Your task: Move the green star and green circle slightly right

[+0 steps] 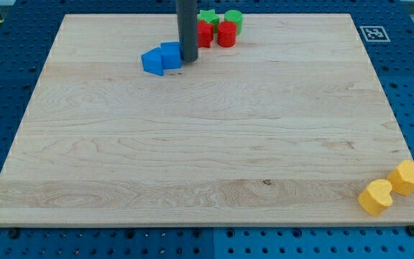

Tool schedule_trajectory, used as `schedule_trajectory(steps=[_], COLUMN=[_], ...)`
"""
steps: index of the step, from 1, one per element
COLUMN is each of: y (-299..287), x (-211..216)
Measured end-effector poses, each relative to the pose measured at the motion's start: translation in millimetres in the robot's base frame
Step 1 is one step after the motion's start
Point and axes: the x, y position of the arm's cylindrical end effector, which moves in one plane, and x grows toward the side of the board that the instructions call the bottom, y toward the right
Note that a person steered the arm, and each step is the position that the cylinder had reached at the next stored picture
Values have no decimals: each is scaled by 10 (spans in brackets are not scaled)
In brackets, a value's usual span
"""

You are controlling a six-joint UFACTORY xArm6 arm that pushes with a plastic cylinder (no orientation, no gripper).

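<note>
Rod's tip (188, 59) is resting on the wooden board (207, 144), holding nothing, no jaws to open. Blue cube (170, 55) is touching it on the view's left, another blue block (152, 62) beyond. Up-right of the tip: red blocks (204, 34) (226, 34), then green star (208, 16) and green circle (233, 18) sitting behind them. Two yellow blocks (374, 197) (407, 177) are lying far down-right.

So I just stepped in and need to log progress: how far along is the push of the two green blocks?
Nothing looks done: the green star and green circle sit at the view's top behind two red blocks. In hand: my tip rests beside the blue blocks, to the view's lower left of the greens, touching neither green. Left: reaching their left side and nudging both right.
</note>
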Motion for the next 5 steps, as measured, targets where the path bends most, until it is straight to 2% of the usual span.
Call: schedule_trajectory(steps=[2, 4, 5], y=[-292, -240, -240], x=[30, -436, -476])
